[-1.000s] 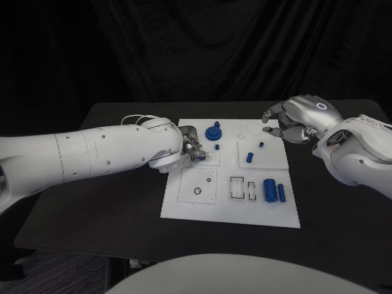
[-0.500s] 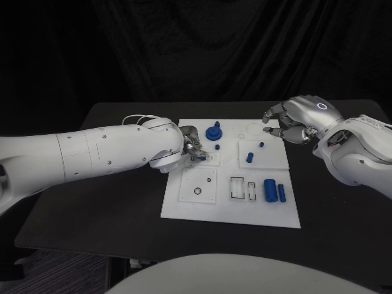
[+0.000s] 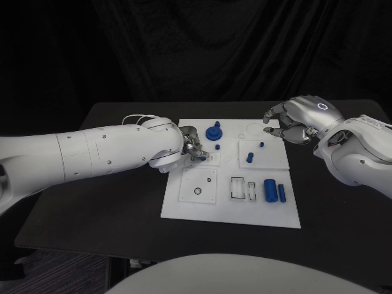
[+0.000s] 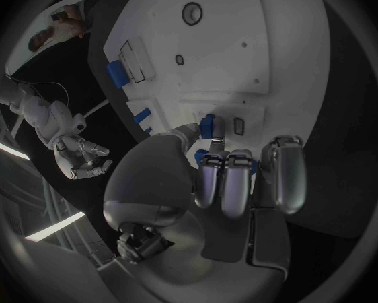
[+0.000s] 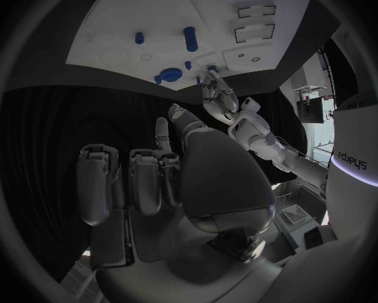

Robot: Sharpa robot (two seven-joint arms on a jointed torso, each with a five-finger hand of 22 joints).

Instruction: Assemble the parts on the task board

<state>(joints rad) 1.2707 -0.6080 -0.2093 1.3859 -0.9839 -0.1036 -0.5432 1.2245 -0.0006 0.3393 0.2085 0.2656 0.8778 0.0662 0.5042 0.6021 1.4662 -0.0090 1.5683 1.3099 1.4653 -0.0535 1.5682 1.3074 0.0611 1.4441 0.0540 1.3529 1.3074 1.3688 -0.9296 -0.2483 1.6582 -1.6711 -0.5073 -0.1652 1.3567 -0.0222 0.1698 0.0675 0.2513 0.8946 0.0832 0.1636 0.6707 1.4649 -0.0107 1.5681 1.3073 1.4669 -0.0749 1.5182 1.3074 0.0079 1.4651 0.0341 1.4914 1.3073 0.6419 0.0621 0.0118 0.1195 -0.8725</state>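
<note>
The white task board (image 3: pixel 215 204) lies mid-table. My left hand (image 3: pixel 192 149) is low over its upper left part and pinches a small blue part (image 4: pixel 208 125) between thumb and fingers. A blue gear with a peg (image 3: pixel 214 131) and a small blue peg (image 3: pixel 217 147) stand just beside that hand. My right hand (image 3: pixel 293 122) hovers above the board's upper right corner, fingers curled in, with nothing in them. A blue pin (image 3: pixel 249 157), a small stud (image 3: pixel 260 144), a thick blue cylinder (image 3: pixel 269 189) and a thin one (image 3: pixel 282 194) are on the board's right half.
Empty slots (image 3: pixel 237 187) and a ring-shaped hole (image 3: pixel 198 191) mark the board's lower half. The black table (image 3: pixel 99 202) spreads wide to the left of and in front of the board. A dark curtain hangs behind the table.
</note>
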